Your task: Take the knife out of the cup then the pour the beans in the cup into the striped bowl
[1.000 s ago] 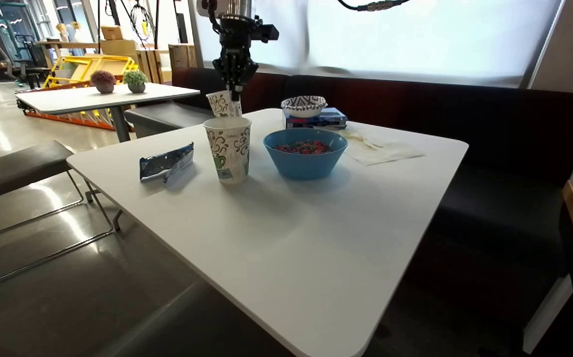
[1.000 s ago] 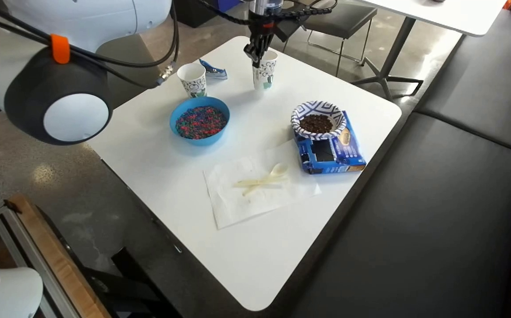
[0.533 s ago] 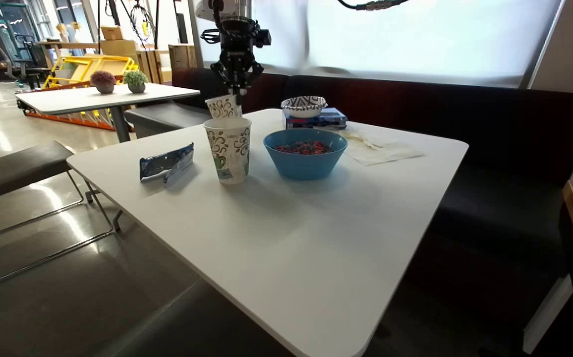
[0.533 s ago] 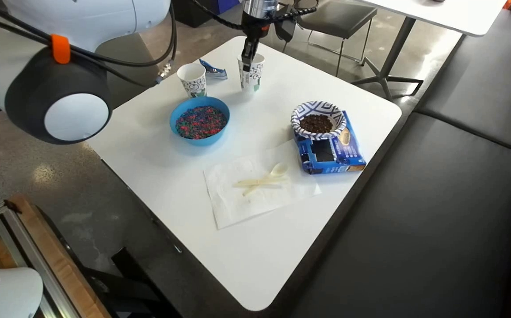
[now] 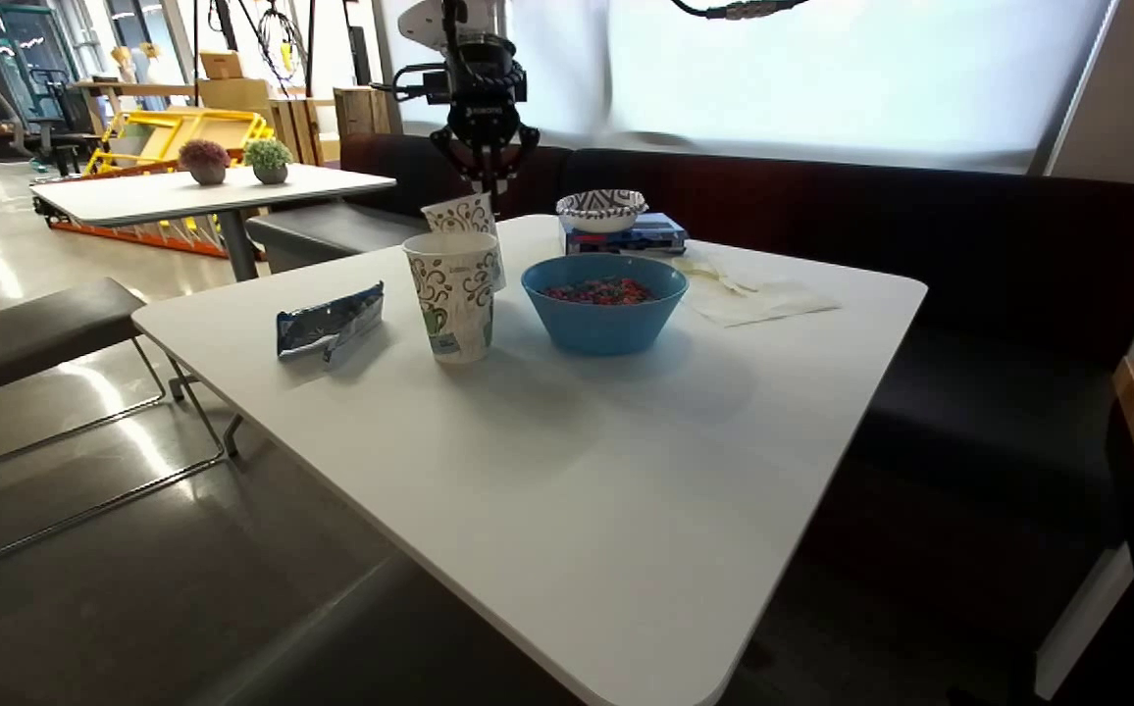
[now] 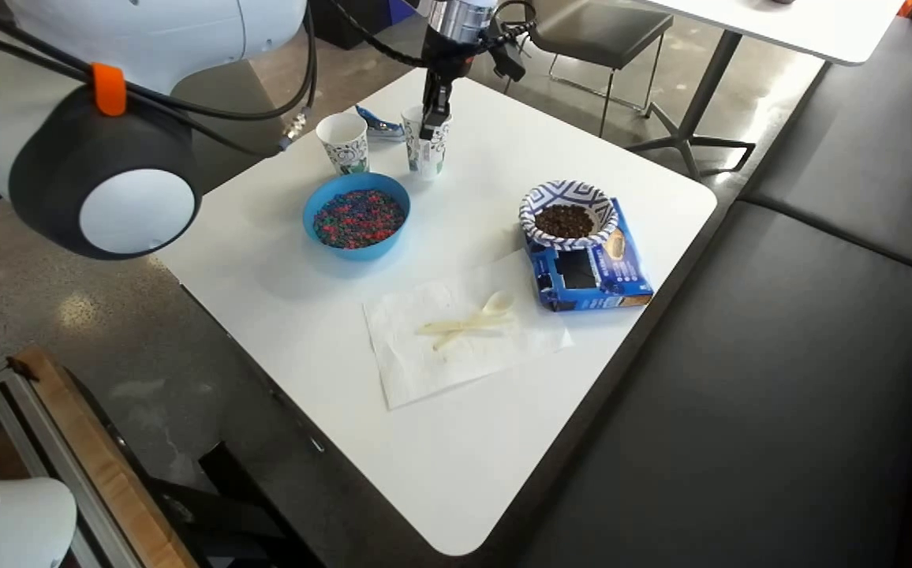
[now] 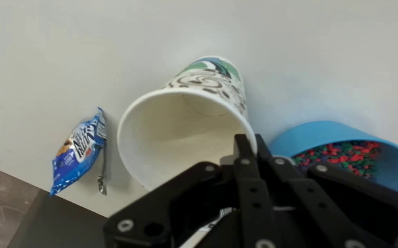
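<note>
Plainly, the fingers [image 7: 249, 179] pinch the paper cup [image 7: 180, 134] by its rim, one tip inside, one outside.

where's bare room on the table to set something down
In an exterior view, the white table lies bare between the paper sheet and the near corner, and in the patch bordered by sheet, blue bowl and table edge. It's crowded around the held cup, with standing cup, wrapper and blue bowl close by. The striped bowl stands on the box.
</note>
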